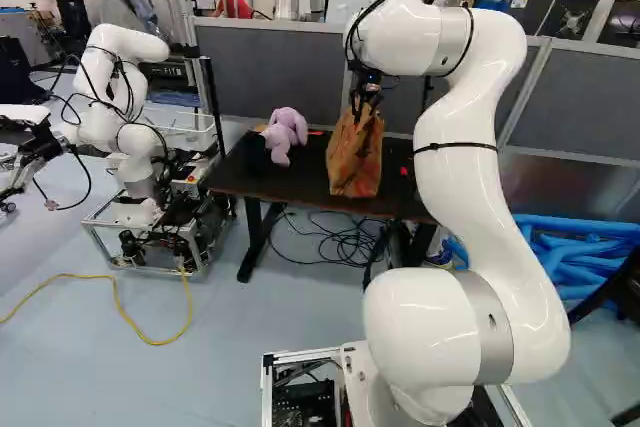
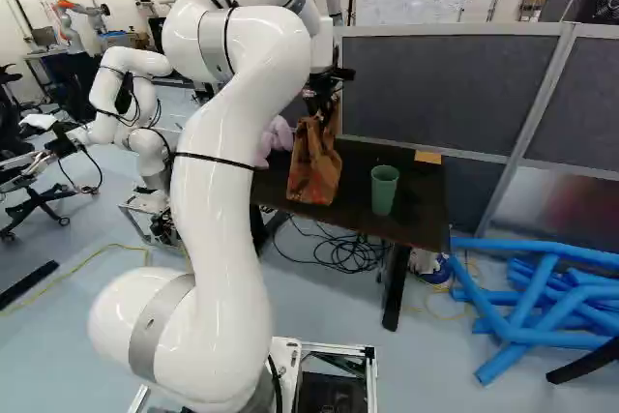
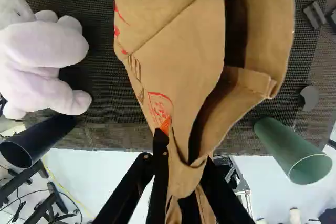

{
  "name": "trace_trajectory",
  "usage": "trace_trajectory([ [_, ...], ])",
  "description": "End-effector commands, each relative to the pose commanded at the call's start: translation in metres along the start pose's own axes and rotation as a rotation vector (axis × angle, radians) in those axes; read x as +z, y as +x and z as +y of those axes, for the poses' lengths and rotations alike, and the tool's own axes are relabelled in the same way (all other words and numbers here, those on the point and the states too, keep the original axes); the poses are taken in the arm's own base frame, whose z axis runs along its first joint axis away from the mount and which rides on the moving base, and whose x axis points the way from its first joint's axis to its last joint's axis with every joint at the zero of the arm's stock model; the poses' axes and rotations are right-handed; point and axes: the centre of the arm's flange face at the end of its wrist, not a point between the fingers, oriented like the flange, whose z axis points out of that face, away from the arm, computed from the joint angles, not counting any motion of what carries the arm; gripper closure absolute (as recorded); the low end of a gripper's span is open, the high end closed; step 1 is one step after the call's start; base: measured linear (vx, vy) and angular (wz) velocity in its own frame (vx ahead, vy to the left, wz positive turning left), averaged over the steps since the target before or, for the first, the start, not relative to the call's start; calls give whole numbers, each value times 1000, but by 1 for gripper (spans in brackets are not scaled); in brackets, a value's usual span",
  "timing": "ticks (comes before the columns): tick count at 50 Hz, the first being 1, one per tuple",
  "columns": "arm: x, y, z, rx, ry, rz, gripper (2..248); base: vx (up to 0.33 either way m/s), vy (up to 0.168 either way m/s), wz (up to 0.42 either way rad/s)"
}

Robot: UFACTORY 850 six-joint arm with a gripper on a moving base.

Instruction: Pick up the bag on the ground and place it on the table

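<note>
We pinch brown paper bag by rim in pincer; bag lies below pincer, long axis near upright, over worktop by near edge; contact unclear.

Bag interior seemingly mostly hidden.

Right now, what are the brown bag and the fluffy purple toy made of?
The bag looks like dull paper, because it has stiff folds and sharp creases. The toy seems matte, fuzzy cloth, plump as if stuffed, maybe with fluff.
</note>
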Motion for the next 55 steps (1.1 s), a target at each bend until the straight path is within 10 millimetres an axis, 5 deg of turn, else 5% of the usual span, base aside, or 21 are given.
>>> trace_trajectory([
  [11, 7, 2, 0, 1, -2, -9, 227, 0, 0, 0],
  [12, 7, 2, 0, 1, -2, -9, 200, 0, 0, 0],
  [17, 8, 2, 0, 1, -2, -9, 200, 0, 0, 0],
  [18, 8, 2, 0, 1, -2, -9, 167, 0, 0, 0],
  [22, 8, 2, 0, 1, -2, -9, 167, 0, 0, 0],
  [23, 8, 2, 0, 1, -2, -9, 133, 0, 0, 0],
  [27, 8, 2, 0, 1, -2, -9, 133, 0, 0, 0],
  [28, 8, 2, 0, 1, -2, -9, 98, 0, 0, 0],
  [32, 8, 2, 0, 1, -2, -9, 98, 0, 0, 0],
  [33, 8, 2, 0, 1, -2, -9, 62, 0, 0, 0],
  [38, 8, 2, 0, 1, -2, -9, 62, 0, 0, 0],
  [39, 8, 2, 0, 1, -2, -9, 25, 0, 0, 0],
  [43, 6, 1, 0, 0, -1, -7, 25, 0, 0, 0],
  [44, 5, 1, 0, 0, -1, -6, 3, 0, 0, 0],
  [55, -10, -4, 0, 0, 2, 11, 3, 0, 0, 0],
])
